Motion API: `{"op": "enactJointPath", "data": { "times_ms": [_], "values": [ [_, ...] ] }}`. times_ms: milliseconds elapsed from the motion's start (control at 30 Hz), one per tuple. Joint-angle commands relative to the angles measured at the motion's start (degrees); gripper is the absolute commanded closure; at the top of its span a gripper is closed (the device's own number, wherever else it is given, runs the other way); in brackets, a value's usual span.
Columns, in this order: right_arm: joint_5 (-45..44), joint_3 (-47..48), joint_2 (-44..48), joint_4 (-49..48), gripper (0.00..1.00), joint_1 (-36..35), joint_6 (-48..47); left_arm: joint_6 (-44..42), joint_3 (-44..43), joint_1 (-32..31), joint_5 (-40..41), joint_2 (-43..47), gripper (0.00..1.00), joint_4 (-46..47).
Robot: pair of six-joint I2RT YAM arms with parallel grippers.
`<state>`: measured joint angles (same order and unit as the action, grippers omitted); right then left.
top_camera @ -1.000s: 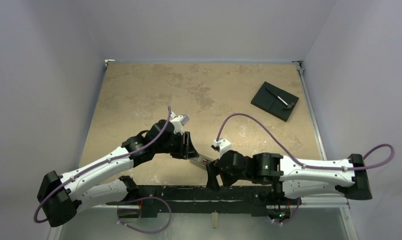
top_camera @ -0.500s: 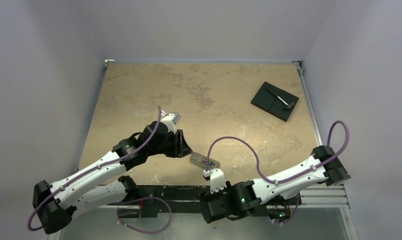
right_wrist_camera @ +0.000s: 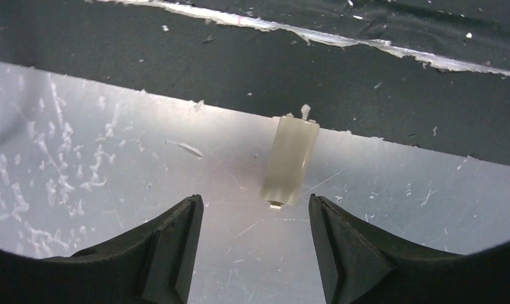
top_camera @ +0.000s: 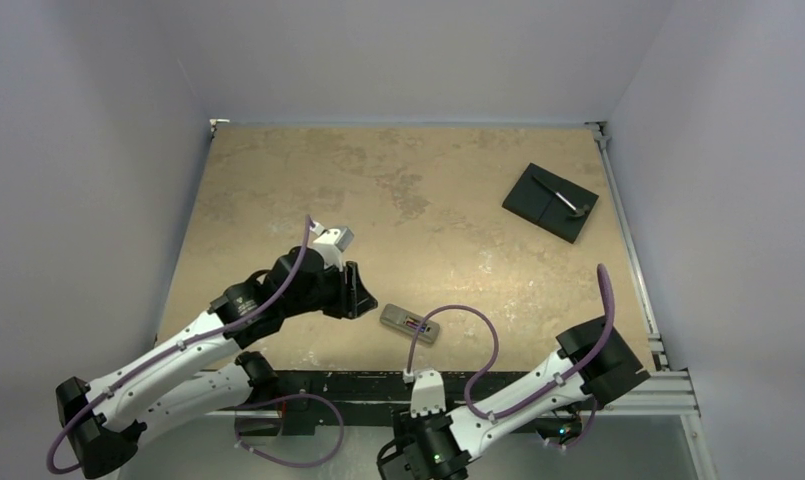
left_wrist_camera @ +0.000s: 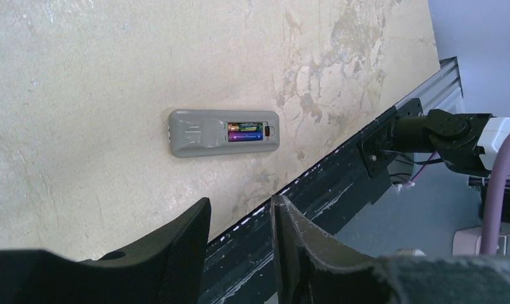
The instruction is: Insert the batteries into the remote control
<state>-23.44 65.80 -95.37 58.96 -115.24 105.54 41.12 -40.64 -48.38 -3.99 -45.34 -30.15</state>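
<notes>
The remote control (top_camera: 410,324) lies grey back up near the table's front edge, with nothing touching it. Its compartment is uncovered, and the two batteries (left_wrist_camera: 244,131) sit side by side inside the remote control (left_wrist_camera: 195,132). My left gripper (top_camera: 355,290) hangs just left of the remote. In the left wrist view the left gripper (left_wrist_camera: 239,206) is open with nothing between its fingers. My right gripper (right_wrist_camera: 255,202) is open and holds nothing. It hangs below the table's front edge, over a scratched metal plate (right_wrist_camera: 113,158).
A black square plate (top_camera: 550,201) with a narrow grey strip (top_camera: 563,197) on it lies at the back right. A black frame rail (top_camera: 378,385) runs along the table's near edge. A small pale cylinder stub (right_wrist_camera: 290,159) stands on the metal plate under the right gripper.
Both grippers have come away from the remote, which now lies free on the table. The right arm swung back below the front edge, its jaws narrowing a little. The left gripper drew back leftward.
</notes>
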Motion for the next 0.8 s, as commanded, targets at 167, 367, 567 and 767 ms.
{"op": "enactJointPath", "data": {
  "times_ms": [167,367,567,767],
  "values": [
    [0.0,0.4,-2.5,2.9,0.32,-0.7,10.4,-2.1,0.2,0.2,-0.9,3.8,0.61,-0.2],
    [1.4,-0.4,-3.3,1.9,0.36,-0.9,11.8,-2.1,0.2,0.3,-1.3,4.8,0.61,-0.6],
    [2.5,-1.1,-4.7,1.1,0.38,-1.0,12.8,-2.4,0.3,0.3,-2.1,4.9,0.61,-0.5],
    [3.1,-2.7,-4.0,-0.1,0.42,-1.0,14.1,-2.4,0.5,0.2,-2.6,5.3,0.61,-0.5]
  ]
}}
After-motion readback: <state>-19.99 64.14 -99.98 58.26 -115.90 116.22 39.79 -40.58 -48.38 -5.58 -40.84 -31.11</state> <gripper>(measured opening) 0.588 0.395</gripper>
